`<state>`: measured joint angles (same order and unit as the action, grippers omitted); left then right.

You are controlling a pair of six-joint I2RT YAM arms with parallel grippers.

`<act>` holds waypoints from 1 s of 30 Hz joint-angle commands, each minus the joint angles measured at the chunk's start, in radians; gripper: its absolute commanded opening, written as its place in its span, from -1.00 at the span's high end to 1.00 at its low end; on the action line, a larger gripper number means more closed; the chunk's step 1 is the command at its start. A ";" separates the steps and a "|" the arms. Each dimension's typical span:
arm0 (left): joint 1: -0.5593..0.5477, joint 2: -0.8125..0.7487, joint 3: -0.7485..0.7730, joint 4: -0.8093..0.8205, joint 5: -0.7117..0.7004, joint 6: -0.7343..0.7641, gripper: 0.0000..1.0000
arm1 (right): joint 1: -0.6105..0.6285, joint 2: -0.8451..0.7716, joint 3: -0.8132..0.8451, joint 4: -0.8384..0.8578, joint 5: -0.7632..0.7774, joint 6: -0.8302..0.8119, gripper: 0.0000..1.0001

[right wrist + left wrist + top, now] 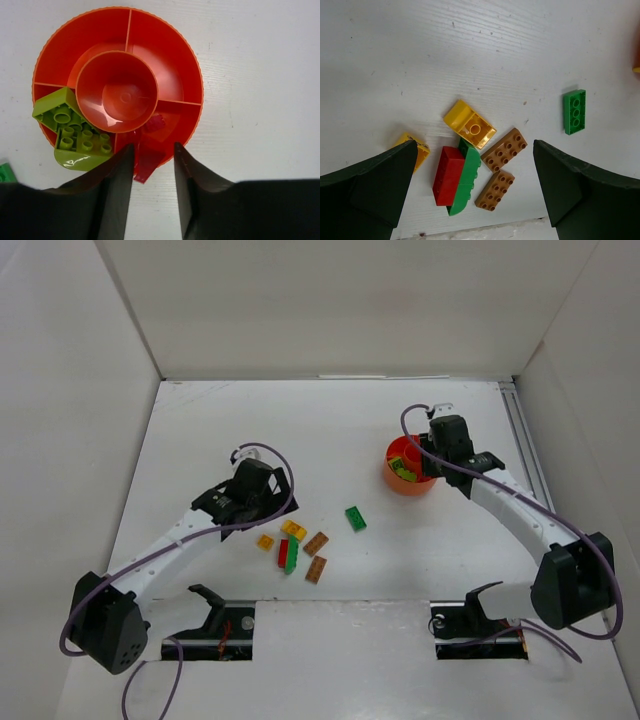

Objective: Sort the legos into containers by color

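Note:
The orange-red bowl [192, 70] lies under my right gripper [153, 147], far right on the table [390, 480]. Two lime bricks [80, 137] fill its lower-left compartment. A small red brick [156, 122] lies in the bottom compartment. A longer red brick [150, 157] leans over the rim between the slightly parted fingers, with a gap on its right side. My left gripper [474, 145] hangs wide open over a cluster: a yellow brick [469, 124], a red brick [449, 175] against a green one [469, 170], two brown bricks [504, 150] and an orange-yellow one [420, 151].
A flat green brick [574, 111] lies alone between the cluster and the bowl [355, 518]. White walls enclose the table on the left, back and right. The near table edge runs just below the cluster.

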<state>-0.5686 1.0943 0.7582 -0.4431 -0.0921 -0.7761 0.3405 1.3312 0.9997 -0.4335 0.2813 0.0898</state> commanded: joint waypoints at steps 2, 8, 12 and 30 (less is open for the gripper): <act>0.010 -0.005 -0.013 0.003 0.029 -0.008 -1.00 | -0.006 -0.006 0.042 0.041 0.018 -0.001 0.01; 0.010 -0.025 -0.022 -0.008 0.038 -0.017 -1.00 | -0.006 -0.007 0.042 0.032 0.006 -0.001 -0.32; 0.010 -0.065 -0.031 -0.008 0.038 -0.026 -1.00 | 0.011 -0.081 0.042 0.012 0.021 -0.027 -0.32; 0.019 -0.184 -0.099 -0.127 0.023 -0.161 -1.00 | 0.486 -0.047 -0.001 0.081 -0.126 -0.062 -0.41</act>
<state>-0.5541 0.9501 0.6666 -0.5034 -0.0319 -0.8707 0.7750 1.2537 0.9981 -0.4313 0.2474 0.0074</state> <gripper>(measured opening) 0.997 0.703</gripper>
